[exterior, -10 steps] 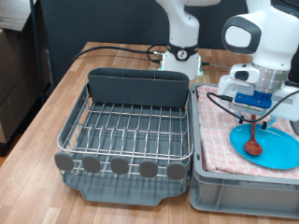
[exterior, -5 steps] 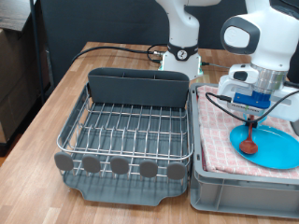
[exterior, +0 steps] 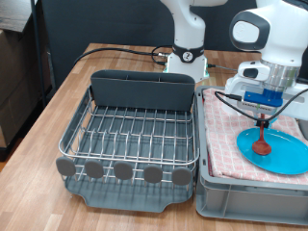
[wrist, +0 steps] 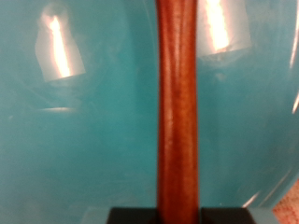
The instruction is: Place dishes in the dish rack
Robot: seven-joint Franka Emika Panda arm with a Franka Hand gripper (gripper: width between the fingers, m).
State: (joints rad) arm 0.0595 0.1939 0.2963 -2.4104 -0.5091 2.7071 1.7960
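My gripper hangs over the grey crate at the exterior view's right and is shut on the handle of the reddish-brown wooden spoon, which hangs upright. The spoon's lower end is just above or on the light-blue plate, which lies on the pink checked cloth. In the wrist view the spoon handle runs straight through the middle, with the plate filling the background. The dish rack, a silver wire grid in a dark tray, stands empty at the exterior view's left of the crate. The white cup is out of view.
The grey crate lined with pink checked cloth touches the rack's side. The rack's tall utensil trough is at its far end. A black cable lies on the wooden table behind the rack.
My gripper has closed on the spoon's handle and risen a little, and the spoon's head now looks darker against the plate.
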